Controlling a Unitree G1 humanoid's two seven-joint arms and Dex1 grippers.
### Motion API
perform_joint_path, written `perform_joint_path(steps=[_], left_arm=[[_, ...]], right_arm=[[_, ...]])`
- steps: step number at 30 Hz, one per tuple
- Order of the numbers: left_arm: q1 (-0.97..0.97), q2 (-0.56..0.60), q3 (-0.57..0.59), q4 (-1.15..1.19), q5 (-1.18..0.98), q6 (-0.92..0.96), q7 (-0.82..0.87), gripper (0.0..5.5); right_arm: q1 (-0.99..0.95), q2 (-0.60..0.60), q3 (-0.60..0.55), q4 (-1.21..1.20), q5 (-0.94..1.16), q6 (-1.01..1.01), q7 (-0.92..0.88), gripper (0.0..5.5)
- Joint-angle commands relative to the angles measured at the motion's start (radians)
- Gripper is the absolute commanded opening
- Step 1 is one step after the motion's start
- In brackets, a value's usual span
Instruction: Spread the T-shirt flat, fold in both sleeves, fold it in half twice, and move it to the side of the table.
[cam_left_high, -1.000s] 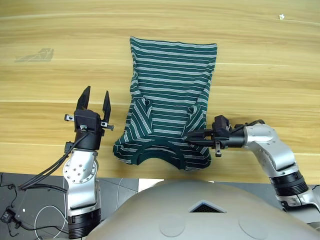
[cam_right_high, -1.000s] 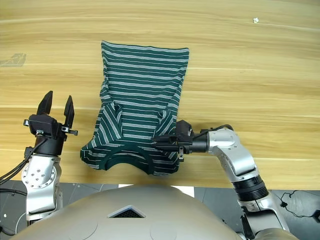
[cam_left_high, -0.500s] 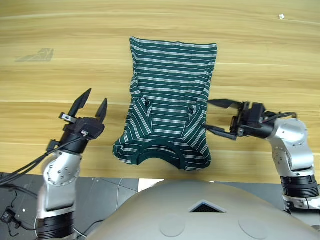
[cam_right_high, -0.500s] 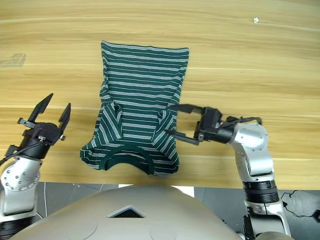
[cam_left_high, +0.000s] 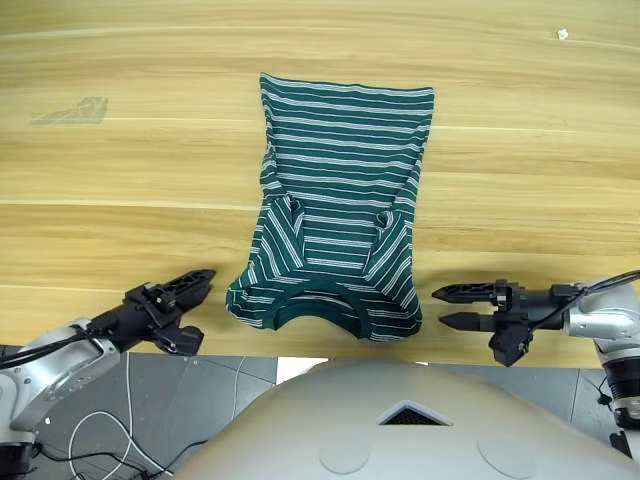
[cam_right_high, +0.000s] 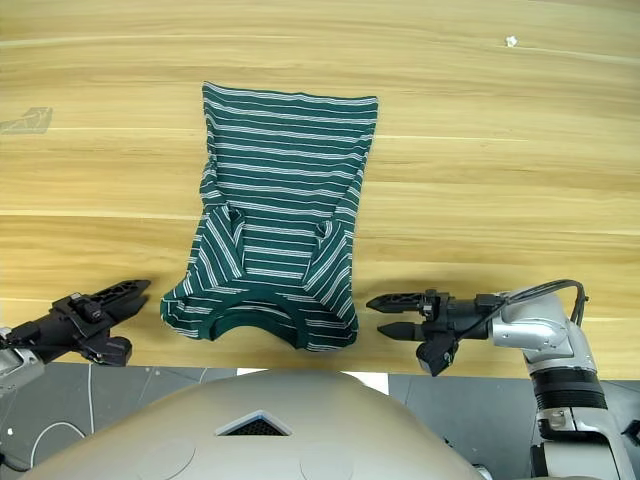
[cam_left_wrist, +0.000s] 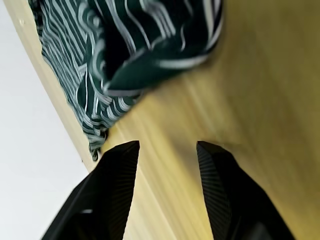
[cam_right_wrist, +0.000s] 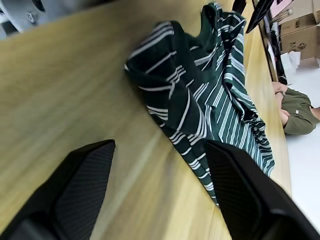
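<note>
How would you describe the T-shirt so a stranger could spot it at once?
Start at the wooden table and look to the middle of its near edge. The T-shirt lies there, collar toward the robot, sleeves folded in. It is dark green with thin white stripes, the only cloth there.

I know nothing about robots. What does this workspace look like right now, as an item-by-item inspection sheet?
Surface: light wooden table.
Job's things: green striped T-shirt lies mid-table, both sleeves folded in, collar toward the robot; not yet folded in half.
Clutter: small white scrap far right; faint grey mark far left.
Grippers: left claw open, empty, near the shirt's left corner; right claw open, empty, near its right corner; neither touches cloth.
Cables: black cable loops at the right arm; more by the left arm.
Surroundings: dark floor below the table's near edge.
</note>
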Motion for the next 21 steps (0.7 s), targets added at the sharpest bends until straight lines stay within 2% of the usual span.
perform_joint_path(steps=[1, 7, 15, 18, 21], left_arm=[[-0.058, 0.017, -0.111, 0.027, 0.036, -0.022, -0.002, 2.14], [-0.096, 0.007, -0.192, 0.037, 0.045, 0.003, 0.04, 2.14], [-0.065, 0.041, -0.208, 0.021, 0.048, 0.023, 0.065, 2.14], [-0.056, 0.047, -0.226, 0.012, 0.056, 0.03, 0.063, 1.74], [-0.055, 0.045, -0.236, -0.006, 0.053, 0.037, 0.057, 1.06]], right_arm=[[0.022, -0.047, 0.07, 0.032, -0.07, 0.003, -0.063, 3.3], [-0.034, -0.062, 0.146, 0.019, -0.064, 0.048, -0.169, 3.3], [-0.077, -0.073, 0.219, 0.02, -0.104, 0.085, -0.248, 3.3], [-0.089, -0.067, 0.249, 0.017, -0.117, 0.1, -0.27, 3.35], [-0.095, -0.066, 0.284, 0.015, -0.126, 0.115, -0.287, 3.35]])
